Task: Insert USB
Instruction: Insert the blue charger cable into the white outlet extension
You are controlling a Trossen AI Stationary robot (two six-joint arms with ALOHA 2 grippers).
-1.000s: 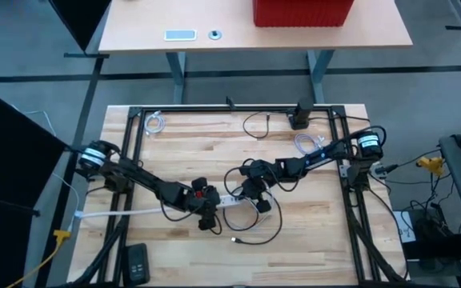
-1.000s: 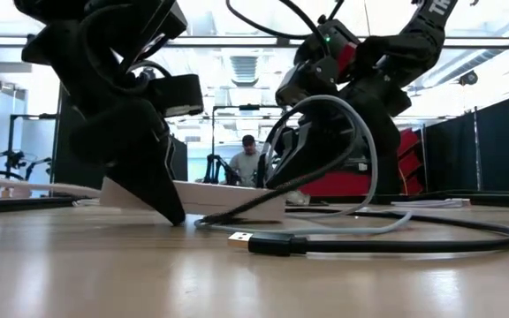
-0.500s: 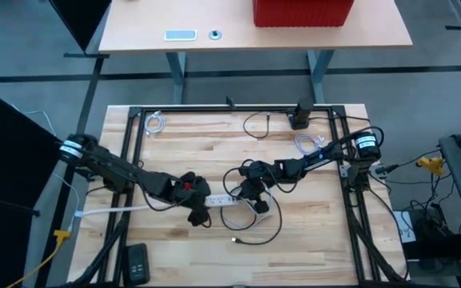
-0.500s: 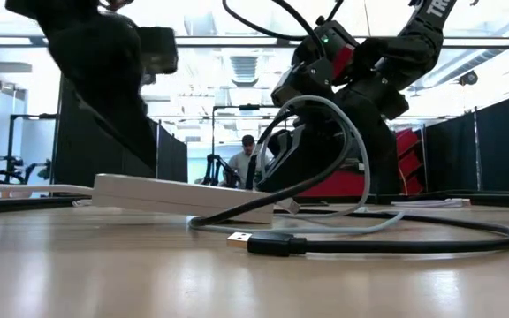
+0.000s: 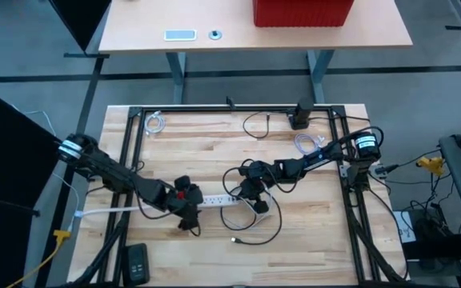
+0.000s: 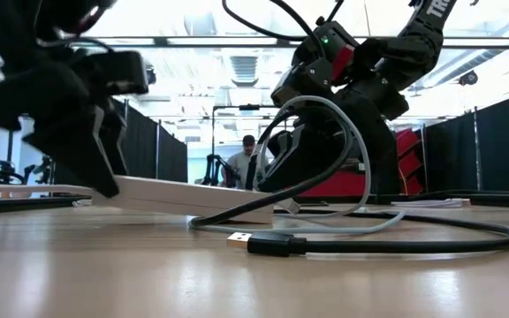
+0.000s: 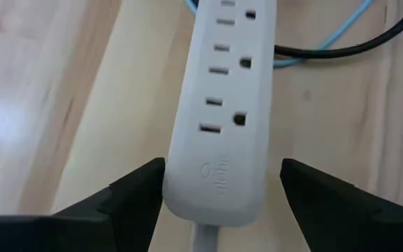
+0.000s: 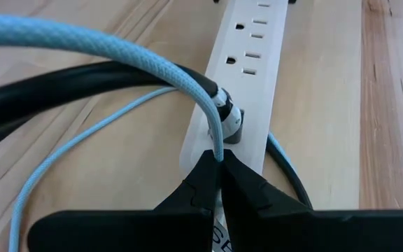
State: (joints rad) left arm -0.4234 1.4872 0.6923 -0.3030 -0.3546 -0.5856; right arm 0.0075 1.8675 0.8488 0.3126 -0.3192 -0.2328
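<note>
Light-blue braided cable [image 8: 82, 42] is seen looping down past a plug [image 8: 226, 115] seated at the near end of the white strip [image 8: 247, 63], and that plug is where the action sits. Right at it, the right gripper [image 8: 219, 175] is clenched, its tips pinched together on the thin blue lead just beside the plug. Whether the plug is fully home cannot be told from here. A thick black cable [image 8: 61, 91] is crossed under the blue one and runs to the plug.

At the strip's other end, the left gripper [image 7: 222, 182] is released, both fingers [image 7: 135, 189] spread wide either side of the strip [image 7: 226, 126], apart from it on the visible sides. A loose black USB lead [image 6: 268, 241] is left lying on the counter [image 5: 310, 184] in front, its metal tip bare.

To finish well, the strip would need to be steadied before any push, or it will likely skate across the wood. Pressure is best kept straight along the plug's axis, not sideways through the lead.
</note>
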